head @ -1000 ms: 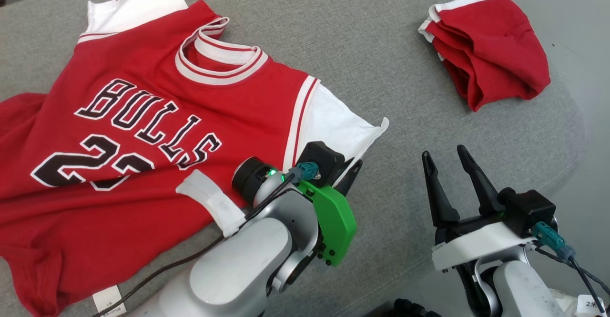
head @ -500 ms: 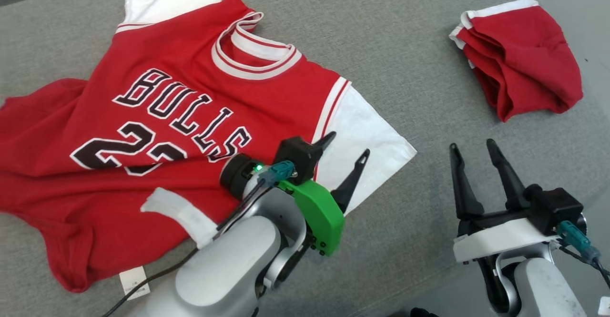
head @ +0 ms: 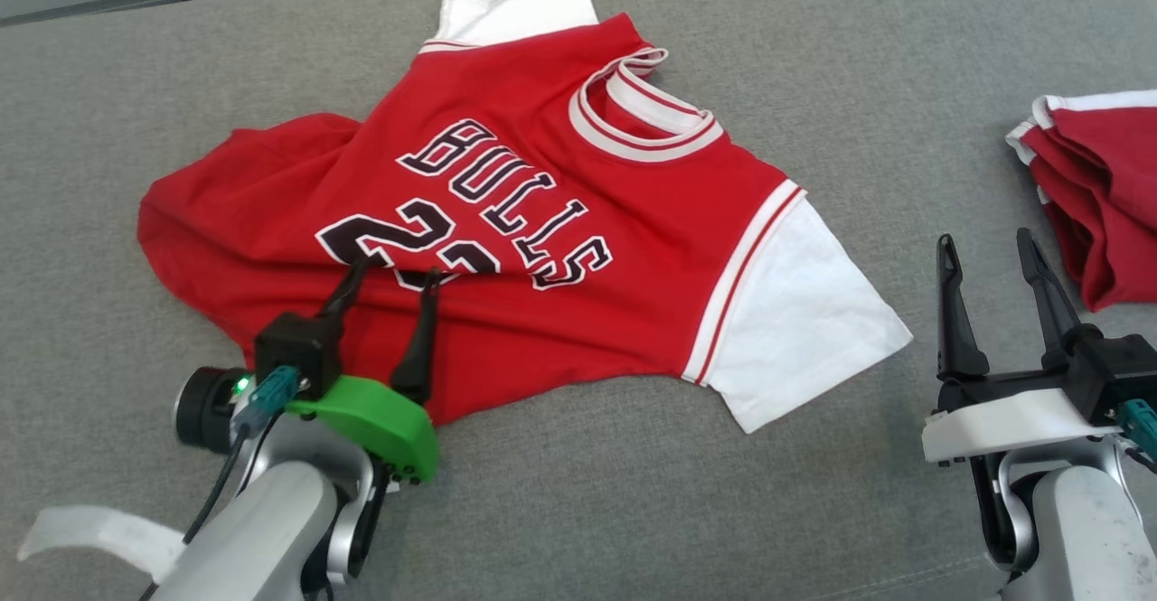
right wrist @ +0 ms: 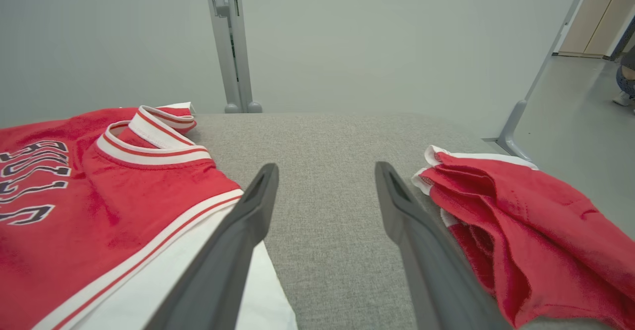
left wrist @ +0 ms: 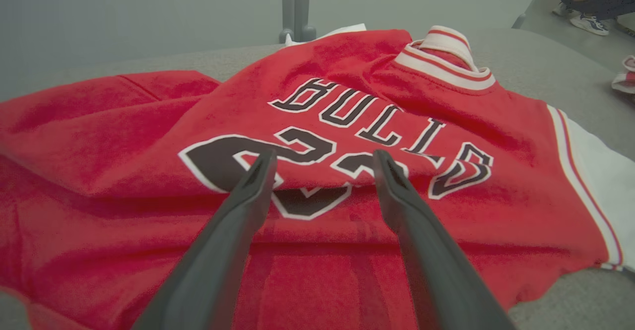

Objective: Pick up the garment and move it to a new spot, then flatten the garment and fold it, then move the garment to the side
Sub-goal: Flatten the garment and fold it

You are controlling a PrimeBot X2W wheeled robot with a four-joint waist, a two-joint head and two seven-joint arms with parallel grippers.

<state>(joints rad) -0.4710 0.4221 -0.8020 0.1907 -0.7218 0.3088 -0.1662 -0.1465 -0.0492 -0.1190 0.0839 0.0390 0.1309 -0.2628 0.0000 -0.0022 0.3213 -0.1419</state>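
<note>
Jersey (head: 633, 312): face-up, rumpled on gray surface (head: 813, 59), beneath and ahead of left gripper (head: 395, 273) fingertips. Left fingers spread, empty, poised over printed number (head: 398, 239), probably for pinching fabric to flatten. Right gripper (head: 986, 241) fingers spread, empty; white sleeve (head: 804, 321) left of them, second red garment (head: 1098, 212) right.

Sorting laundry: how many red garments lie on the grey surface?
2: a jersey spread in the middle, a bunched red garment at the right edge, partly cropped; more may lie offscreen.

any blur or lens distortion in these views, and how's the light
Head view: sharp, soft even light, no glare on the jersey. Left wrist view: softer, the lettering smeary. Right wrist view: grey fabric weave crisp; the post leans, likely wide-angle distortion.
</note>
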